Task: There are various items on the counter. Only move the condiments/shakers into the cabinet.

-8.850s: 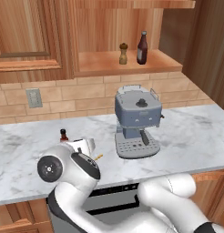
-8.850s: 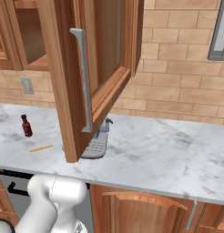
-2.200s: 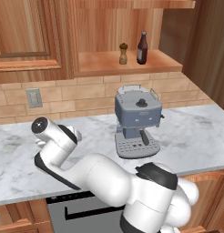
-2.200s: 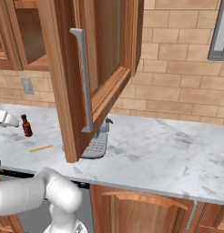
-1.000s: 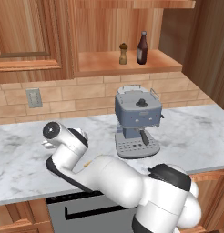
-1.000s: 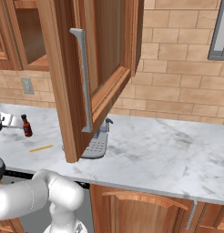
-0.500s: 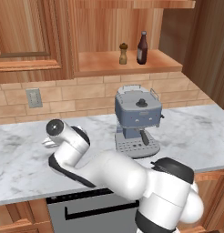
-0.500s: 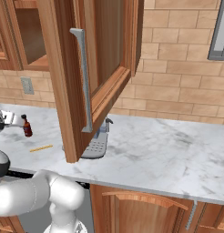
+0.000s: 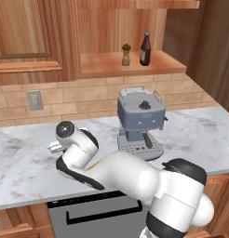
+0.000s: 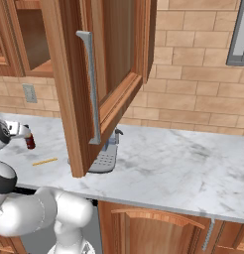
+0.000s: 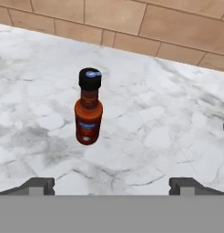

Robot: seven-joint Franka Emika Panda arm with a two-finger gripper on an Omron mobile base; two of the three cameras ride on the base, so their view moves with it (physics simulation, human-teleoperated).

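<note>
From the left base view, a long marble counter (image 9: 23, 167) runs under a brick backsplash with a wall outlet (image 9: 34, 99). Above it the open cabinet (image 9: 107, 69) already holds a wooden pepper shaker (image 9: 126, 55) and a dark glass bottle (image 9: 145, 49), standing upright near each other toward the right of the shelf. A grey coffee machine (image 9: 140, 122) stands on the counter below them. The white arm (image 9: 121, 172) bends low across the counter's front edge, left of the machine, with bare marble stretching away to its left.

From the right base view, an open cabinet door (image 10: 96, 79) with a long metal handle hangs out over the counter and hides most of the coffee machine behind it. The sauce bottle (image 10: 28, 137) stands upright near the left edge of the frame, close to the arm's wrist. A thin yellow stick (image 10: 44, 161) lies flat on the marble near the front edge, apart from the bottle. To the right, the counter is open marble up to the brick wall.

From the hand view, the sauce bottle (image 11: 89, 113) stands alone on the marble ahead of the gripper (image 11: 112, 185). The fingers (image 11: 38, 185) are spread wide and hold nothing; the bottle sits beyond the tips, nearer the left one, with bare marble all round it.
</note>
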